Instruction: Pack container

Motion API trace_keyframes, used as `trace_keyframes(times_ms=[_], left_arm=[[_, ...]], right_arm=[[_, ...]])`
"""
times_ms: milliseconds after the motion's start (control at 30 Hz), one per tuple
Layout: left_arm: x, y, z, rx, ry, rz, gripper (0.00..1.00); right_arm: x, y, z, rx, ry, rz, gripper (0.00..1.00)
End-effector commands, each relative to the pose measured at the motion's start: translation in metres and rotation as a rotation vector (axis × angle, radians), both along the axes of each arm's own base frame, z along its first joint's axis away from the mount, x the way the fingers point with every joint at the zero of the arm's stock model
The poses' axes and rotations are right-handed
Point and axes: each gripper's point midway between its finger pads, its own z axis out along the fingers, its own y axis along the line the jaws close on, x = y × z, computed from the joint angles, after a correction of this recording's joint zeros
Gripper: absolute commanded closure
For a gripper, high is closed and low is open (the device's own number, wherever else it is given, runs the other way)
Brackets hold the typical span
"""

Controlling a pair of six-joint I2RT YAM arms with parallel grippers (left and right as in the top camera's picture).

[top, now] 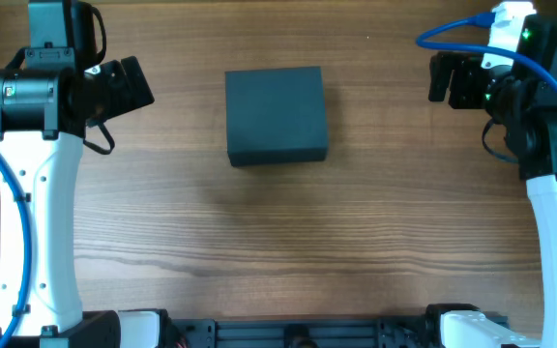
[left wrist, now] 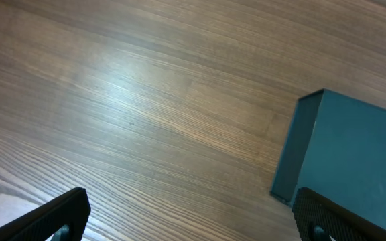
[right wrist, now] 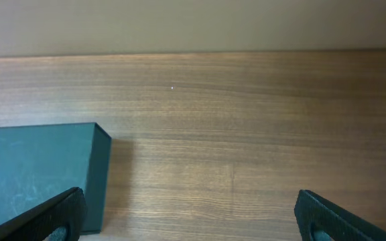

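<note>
The container is a dark teal-grey square box with its lid shut, standing on the wooden table at centre back. It also shows at the right of the left wrist view and at the lower left of the right wrist view. My left gripper is open and empty, held to the left of the container; its fingertips show in the left wrist view. My right gripper is open and empty, held to the right of the container; its fingertips show in the right wrist view.
The wooden table spreads around the container. Its far edge meets a beige wall in the right wrist view. The two arm bases stand at the front left and front right corners.
</note>
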Motion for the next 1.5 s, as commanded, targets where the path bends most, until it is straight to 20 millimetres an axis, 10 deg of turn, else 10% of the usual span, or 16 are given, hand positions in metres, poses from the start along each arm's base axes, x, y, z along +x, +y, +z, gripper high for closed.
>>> trace_keyframes(times_ms=[0,500,733,1067,1467], left_arm=[[0.0,0.003,0.001,0.011,0.0,0.005,0.0],[0.0,0.003,0.001,0.011,0.0,0.005,0.0],[0.0,0.003,0.001,0.011,0.0,0.005,0.0],[0.0,0.003,0.001,0.011,0.0,0.005,0.0],[0.0,0.003,0.001,0.011,0.0,0.005,0.0]], right_arm=[[-0.004,-0.003,0.006,0.003,-0.014,-0.025,0.0],[-0.008,-0.003,-0.002,-0.001,0.016,-0.023,0.0],[-0.054,-0.008,0.037,0.016,-0.395,-0.058,0.0],[-0.13,-0.013,-0.099,0.023,-0.606,-0.081,0.0],[-0.139,-0.021,-0.137,0.006,-0.65,-0.128,0.0]])
